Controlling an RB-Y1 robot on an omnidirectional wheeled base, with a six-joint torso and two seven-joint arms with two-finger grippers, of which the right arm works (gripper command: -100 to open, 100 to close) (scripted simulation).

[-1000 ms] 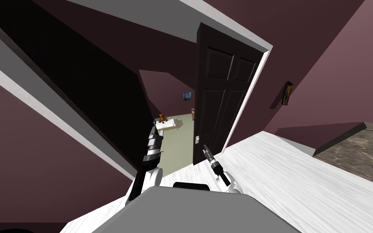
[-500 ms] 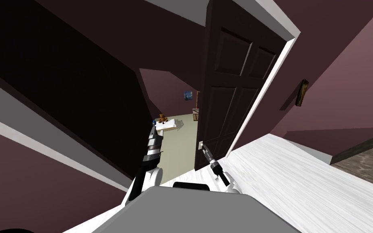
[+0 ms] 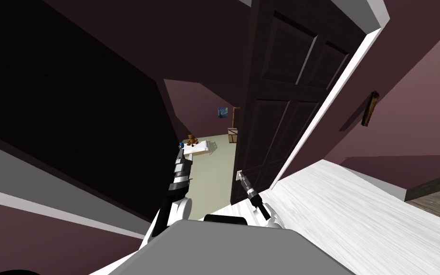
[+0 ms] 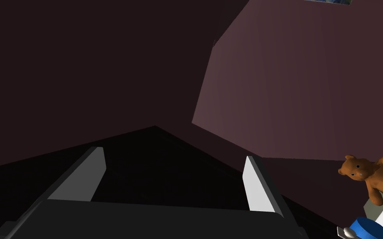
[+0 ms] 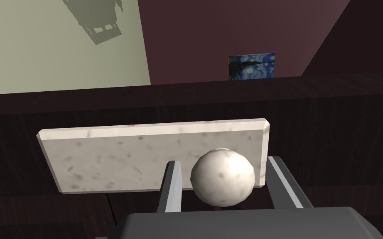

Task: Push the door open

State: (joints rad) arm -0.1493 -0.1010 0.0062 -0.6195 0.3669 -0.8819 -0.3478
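Two fingers of the right gripper loosely straddle the knob, not clamping it, on the dark door ajar at one o'clock; mid-push, I judge, next needing a steady shove toward twelve; left gripper gapes empty.

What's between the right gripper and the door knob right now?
Nothing visible. The knob sits between the right gripper's open fingers, in front of the pale plate on the dark door, with a small gap on each side.
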